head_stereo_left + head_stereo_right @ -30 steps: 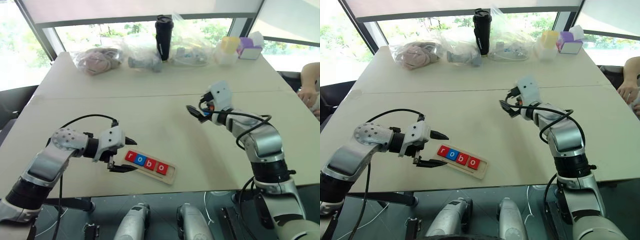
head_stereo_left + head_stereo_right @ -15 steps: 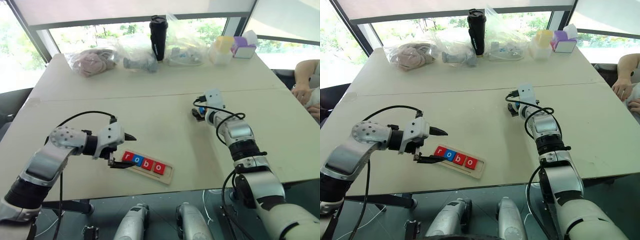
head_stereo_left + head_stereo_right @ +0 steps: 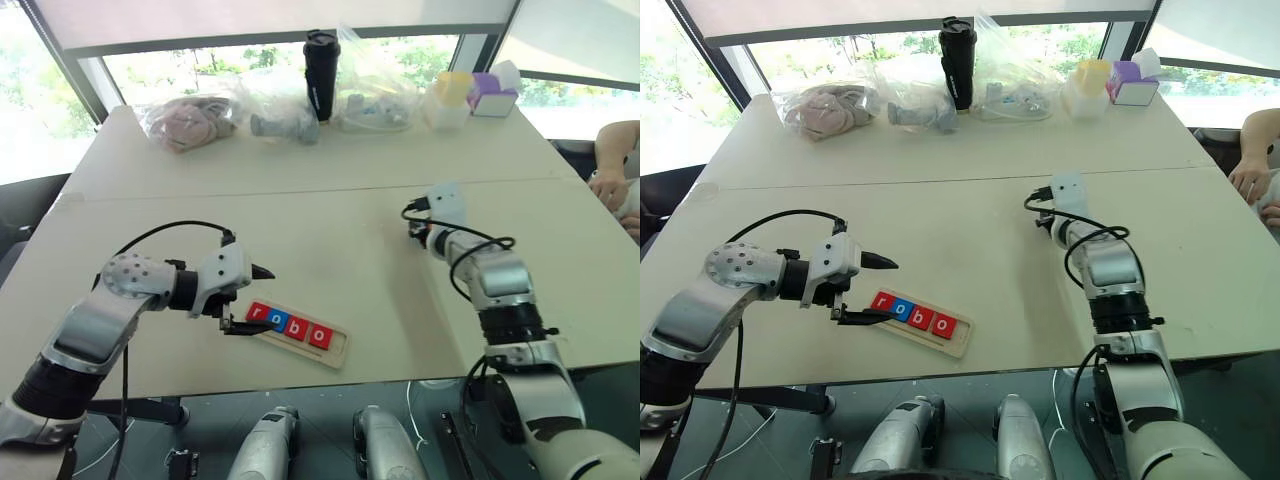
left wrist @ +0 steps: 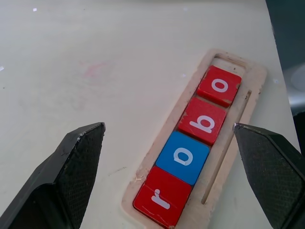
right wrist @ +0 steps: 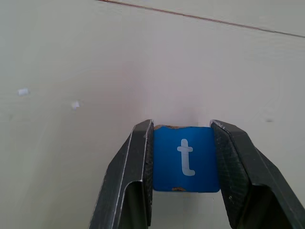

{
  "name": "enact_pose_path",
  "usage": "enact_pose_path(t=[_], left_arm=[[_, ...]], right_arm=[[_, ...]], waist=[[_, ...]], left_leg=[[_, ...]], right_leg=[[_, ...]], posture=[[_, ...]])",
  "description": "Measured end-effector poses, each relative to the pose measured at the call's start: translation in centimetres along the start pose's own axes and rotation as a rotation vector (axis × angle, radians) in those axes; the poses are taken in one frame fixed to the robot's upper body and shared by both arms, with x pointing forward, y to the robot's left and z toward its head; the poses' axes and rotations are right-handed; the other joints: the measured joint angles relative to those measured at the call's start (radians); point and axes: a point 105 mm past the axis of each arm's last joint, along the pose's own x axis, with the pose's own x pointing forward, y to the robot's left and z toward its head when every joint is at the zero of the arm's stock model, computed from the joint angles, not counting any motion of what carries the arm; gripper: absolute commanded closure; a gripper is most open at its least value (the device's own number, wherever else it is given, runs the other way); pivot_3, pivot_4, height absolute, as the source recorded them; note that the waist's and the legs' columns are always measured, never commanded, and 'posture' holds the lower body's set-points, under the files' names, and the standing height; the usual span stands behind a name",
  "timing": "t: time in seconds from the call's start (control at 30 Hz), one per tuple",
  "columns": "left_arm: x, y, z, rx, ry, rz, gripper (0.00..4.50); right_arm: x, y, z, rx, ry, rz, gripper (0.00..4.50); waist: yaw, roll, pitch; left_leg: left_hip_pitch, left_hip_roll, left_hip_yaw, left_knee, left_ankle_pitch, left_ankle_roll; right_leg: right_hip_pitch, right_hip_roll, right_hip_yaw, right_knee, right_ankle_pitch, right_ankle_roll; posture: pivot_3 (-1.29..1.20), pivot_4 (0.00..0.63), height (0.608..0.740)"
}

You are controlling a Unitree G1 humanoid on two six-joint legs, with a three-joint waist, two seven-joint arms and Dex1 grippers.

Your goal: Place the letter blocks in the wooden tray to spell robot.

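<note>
t block (image 5: 186, 158) is clamped between your right gripper (image 5: 183, 164) fingers, held above the table (image 3: 330, 220) well right of the tray (image 4: 238, 124); jaws narrow, pinching its two side edges, letter facing up, so it should go in flat; tray (image 3: 298, 330) sits near the front edge with r (image 4: 163, 200), o (image 4: 183, 158), b (image 4: 202, 122), o (image 4: 219, 86) seated in the slot; the last slot at its right end is bare, that's where t goes; left gripper (image 3: 248, 299) hangs jaws wide at the tray's r end, straddling it, likely to steady it during insertion; versus a second ago: right jaws were already shut on the block, the arm has just moved with it; left gripper and tray unchanged.
</note>
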Motion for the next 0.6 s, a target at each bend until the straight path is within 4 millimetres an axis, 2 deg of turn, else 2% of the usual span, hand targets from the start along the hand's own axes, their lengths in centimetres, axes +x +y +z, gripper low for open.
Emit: enact_pose_path(t=[0.07,0.1,0.23,0.37,0.5,0.6], left_arm=[[0.0,0.2,0.0,-0.002,0.0,0.001,0.0],[0.0,0.3,-0.2,-0.007,0.002,0.004,0.0],[0.2,0.3,-0.2,-0.009,-0.006,-0.007,0.0],[0.5,0.5,-0.1,0.003,-0.011,-0.018,0.0],[0.6,0.8,-0.4,-0.007,-0.009,-0.013,0.0],[0.5,0.9,-0.6,-0.011,-0.006,-0.008,0.0]], right_arm=[[-3.2,-0.5,0.9,0.027,-0.03,-0.004,3.31],[-4.7,-0.2,0.6,0.028,-0.024,0.002,3.31],[-8.0,2.8,-2.7,0.093,0.106,0.064,3.31],[-9.4,5.9,-5.8,0.196,0.194,0.113,3.31],[-9.6,6.9,-6.3,0.234,0.202,0.084,3.31],[-9.5,7.3,-6.1,0.266,0.198,0.068,1.79]], waist=[[0.004,0.0,0.0],[0.006,-0.001,-0.001],[0.001,0.0,-0.001],[0.003,0.0,-0.001],[0.002,0.0,-0.001],[0.002,0.0,-0.001]], left_leg=[[0.0,0.001,-0.001,0.0,0.0,0.0],[0.0,0.001,-0.003,0.0,0.0,0.0],[0.0,0.001,-0.002,0.0,0.0,0.0],[0.0,0.001,-0.002,0.0,0.0,0.0],[0.0,0.001,-0.002,0.0,0.0,0.0],[0.0,0.001,-0.002,0.0,0.0,0.0]], right_leg=[[0.0,0.0,0.0,0.0,0.0,0.0],[0.001,0.001,-0.001,0.0,0.0,0.0],[0.0,-0.001,-0.001,0.0,-0.002,-0.005],[0.0,-0.001,-0.001,0.0,-0.001,-0.006],[0.0,-0.002,-0.001,-0.001,-0.001,-0.005],[0.0,-0.002,-0.001,-0.001,-0.001,-0.005]], posture=[[0.0,0.15,0.74],[0.0,0.15,0.74],[0.0,0.15,0.74],[0.0,0.15,0.74],[0.0,0.15,0.74],[0.0,0.15,0.74]])
